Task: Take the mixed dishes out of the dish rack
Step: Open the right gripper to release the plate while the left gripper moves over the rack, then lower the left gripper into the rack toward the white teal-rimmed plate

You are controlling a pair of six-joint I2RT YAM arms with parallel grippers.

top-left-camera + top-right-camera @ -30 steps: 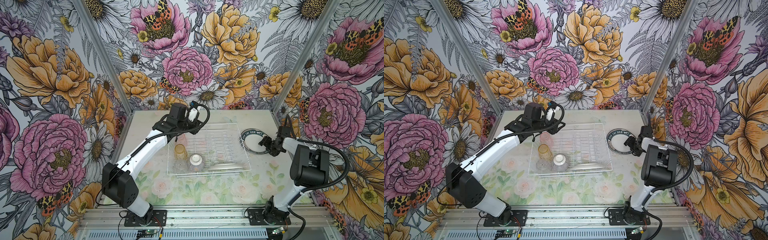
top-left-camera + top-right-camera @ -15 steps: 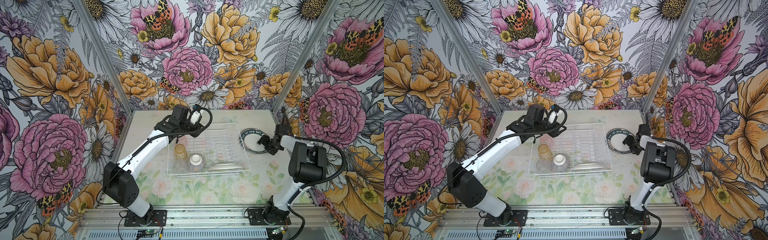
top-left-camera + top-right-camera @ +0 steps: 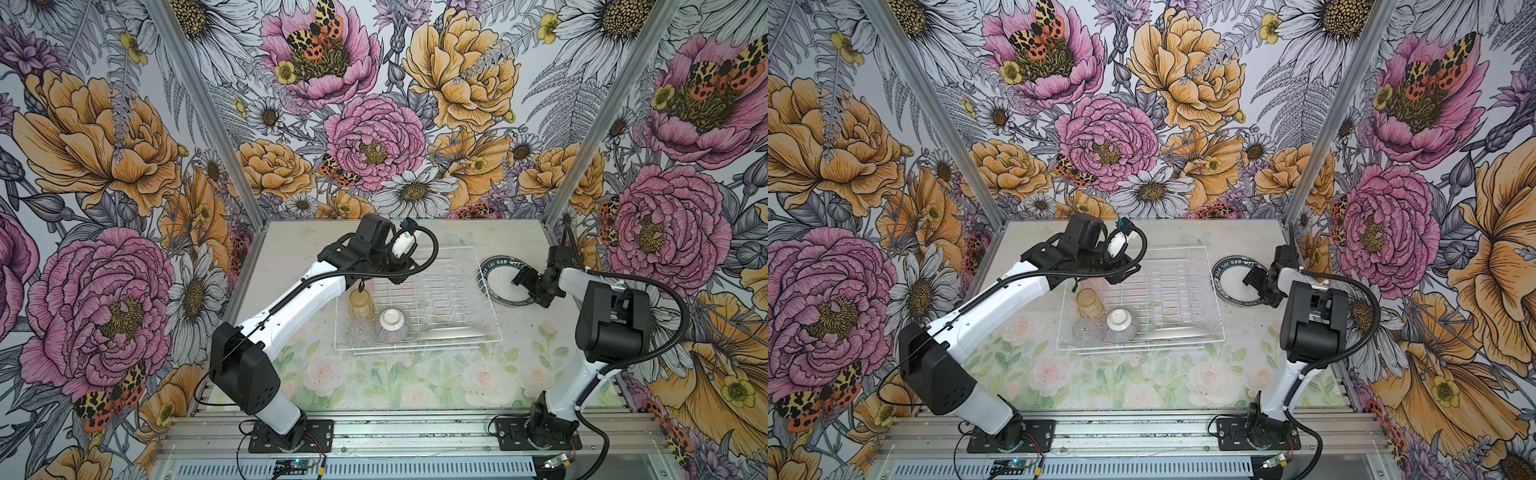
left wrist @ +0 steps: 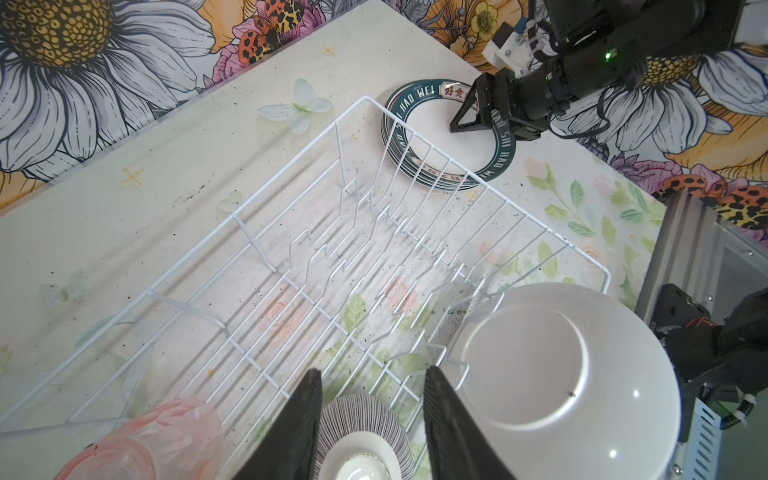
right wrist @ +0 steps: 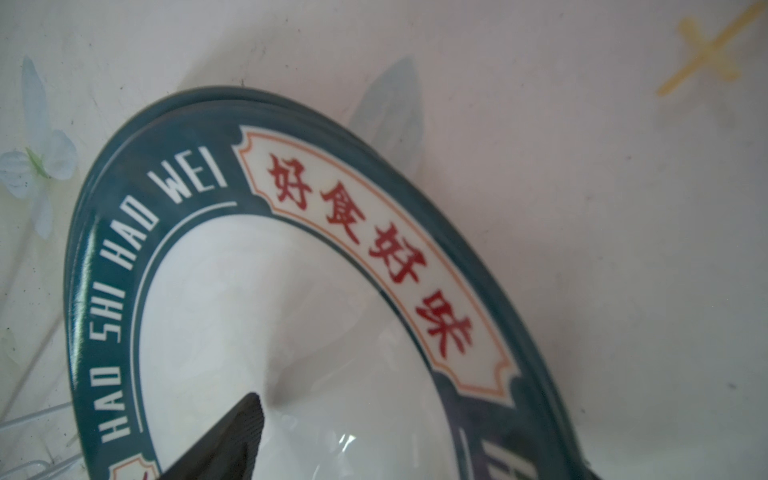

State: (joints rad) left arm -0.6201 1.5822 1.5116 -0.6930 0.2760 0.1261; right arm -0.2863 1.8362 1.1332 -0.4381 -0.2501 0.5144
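The right tool (image 3: 532,289) is opened wider than a second ago above the plates (image 3: 496,264), so the top plate is judged released. The stack is laid flat, face up, on the table (image 3: 415,386) just beside the rack (image 3: 436,291); being round, no long axis is shown. The left tool (image 4: 372,374) is held part open, empty, near the bowl (image 3: 392,326)

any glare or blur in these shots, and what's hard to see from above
Right wrist view: glare streaks the dark rim of the top plate, and the lettering nearest the lens blurs. Left wrist view: the pink tumbler sits close and out of focus. In both top views: even light, yet the clear tumbler nearly vanishes inside the dish rack.
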